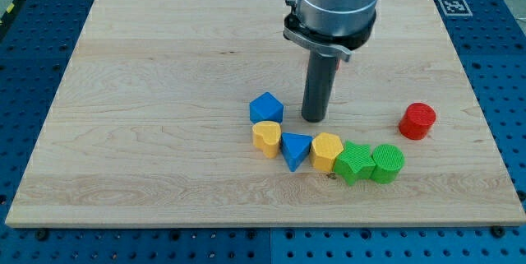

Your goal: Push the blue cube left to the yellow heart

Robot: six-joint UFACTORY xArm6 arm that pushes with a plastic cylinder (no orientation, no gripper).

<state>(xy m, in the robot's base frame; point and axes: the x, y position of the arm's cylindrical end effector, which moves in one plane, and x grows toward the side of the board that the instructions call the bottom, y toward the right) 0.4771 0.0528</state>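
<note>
The blue cube (266, 108) sits near the board's middle, touching the top of the yellow heart (266, 137), which lies just below it. My tip (315, 119) rests on the board to the right of the blue cube, a small gap away, and above the blue triangle (296, 149).
A row curves rightward from the yellow heart: the blue triangle, a yellow hexagon (327, 150), a green star-like block (354, 163) and a green cylinder (387, 163). A red cylinder (417, 121) stands apart at the right. The wooden board (164, 91) lies on a blue perforated table.
</note>
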